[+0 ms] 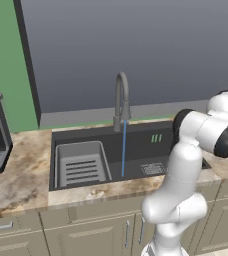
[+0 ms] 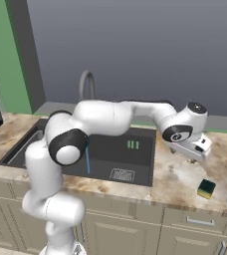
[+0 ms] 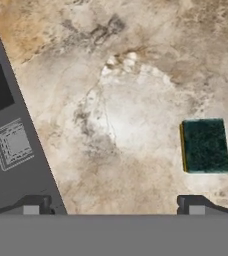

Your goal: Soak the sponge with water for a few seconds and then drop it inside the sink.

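Gripper is hanging over the marble counter with its jaws spread wide, nothing between them. In the hand view the two dark fingertips are sitting at the bottom edge, well apart, one over the sink's rim at 7 o'clock, the other at 5 o'clock.

Sponge is lying flat on the counter, dark green side up, a thin yellow edge showing on its left. It is sitting at about 4 o'clock in the hand view, just above the right fingertip, not touching it. In the right base view the sponge is resting near the counter's front edge, at 5 o'clock from the hand, outside the sink and well apart from it.

Sink is showing its dark basin with a grey slotted rack in the left part and a square drain grate on the floor. Water is running as a thin blue stream straight down from the grey gooseneck faucet to the basin floor.

Arm is reaching across the sink toward 3 o'clock, hand over the counter right of the basin.
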